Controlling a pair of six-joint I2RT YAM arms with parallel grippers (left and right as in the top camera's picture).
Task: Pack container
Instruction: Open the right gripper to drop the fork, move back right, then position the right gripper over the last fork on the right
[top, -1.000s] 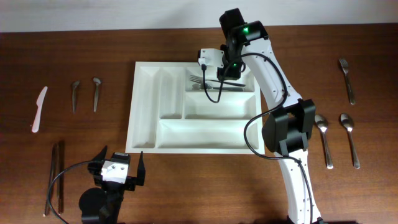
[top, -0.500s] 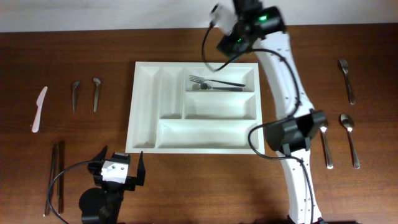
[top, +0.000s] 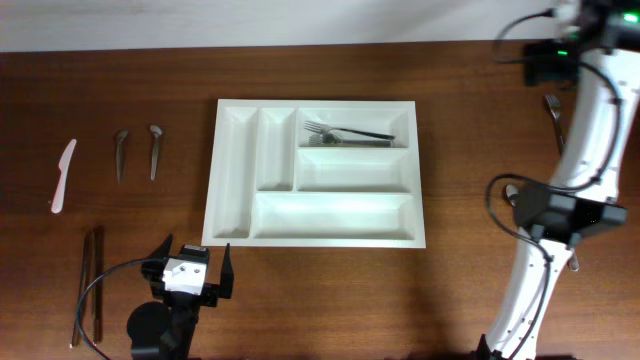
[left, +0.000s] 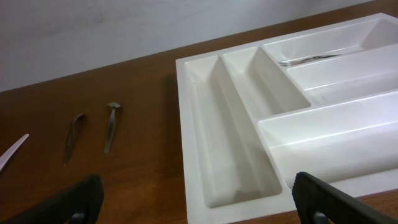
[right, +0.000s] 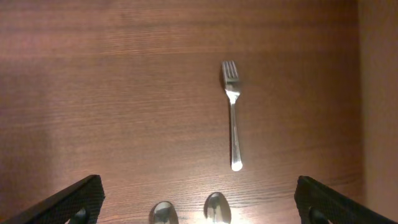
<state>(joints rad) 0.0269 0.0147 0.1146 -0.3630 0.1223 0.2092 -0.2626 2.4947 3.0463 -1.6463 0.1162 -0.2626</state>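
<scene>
White plastic marked out the container (top: 330, 215), which sat flat in the middle of the worktop (top: 470, 120), a little nearer the far edge than the near one. Packing looked barely begun. Only the long compartment at its far-right corner held anything: a packed fork (top: 350, 132), tines toward the left edge, with perhaps a second piece beside it that was too small to make out. The other four compartments were bare.

Much was left outside. Toward the left edge lay a white knife (top: 63, 175) and two short metal pieces (top: 120, 153). Near the near-left corner lay two dark slim rods (top: 90, 295), which I could not identify. Toward the right edge were a loose fork (right: 232, 115) and two spoons (top: 520, 225). By that count most of the job remained.

The container's long axis ran left to right, parallel to the far edge. Its two narrow compartments sat at the end facing the left edge and ran far to near. The three long ones lay along the main axis, the widest on the side toward the near edge.

The left tool (top: 195, 258) hung by the near edge, off the container's near-left corner and facing it, its fingers spread wide and empty. The right tool (right: 196, 186) hung over the far-right corner above the loose fork, fingers likewise wide apart and holding nothing.
</scene>
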